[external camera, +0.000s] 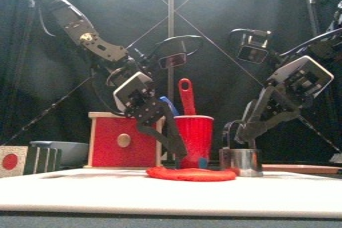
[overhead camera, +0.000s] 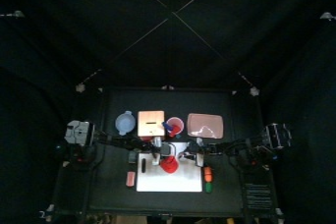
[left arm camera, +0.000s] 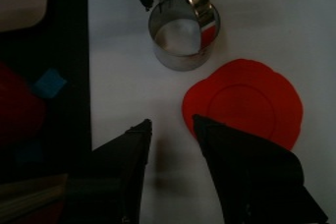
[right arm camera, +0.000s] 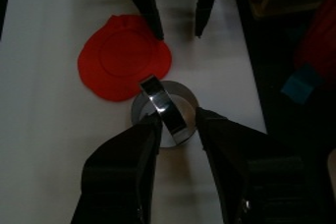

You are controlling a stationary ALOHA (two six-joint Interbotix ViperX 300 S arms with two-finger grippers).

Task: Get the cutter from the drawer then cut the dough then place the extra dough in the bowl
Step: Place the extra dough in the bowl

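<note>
**While the metal cutter (external camera: 243, 162) stands beside the dough (left arm camera: 243, 115), we hold neither**

Our right fingers (right arm camera: 121, 169) are open around its flat metal handle; it rests on the white cutting board (left arm camera: 132, 81). Our left fingers (left arm camera: 243, 164) hang spread apart near the dough.

From my console, the cutter (left arm camera: 184, 33) shows as polished metal, mirror-bright, on the smooth white board (left arm camera: 132, 90). The red dough (left arm camera: 243, 105) looks matt and soft. Behind them I see a glossy plastic cup (external camera: 201, 137) and a pale wooden box (external camera: 114, 137).
</note>
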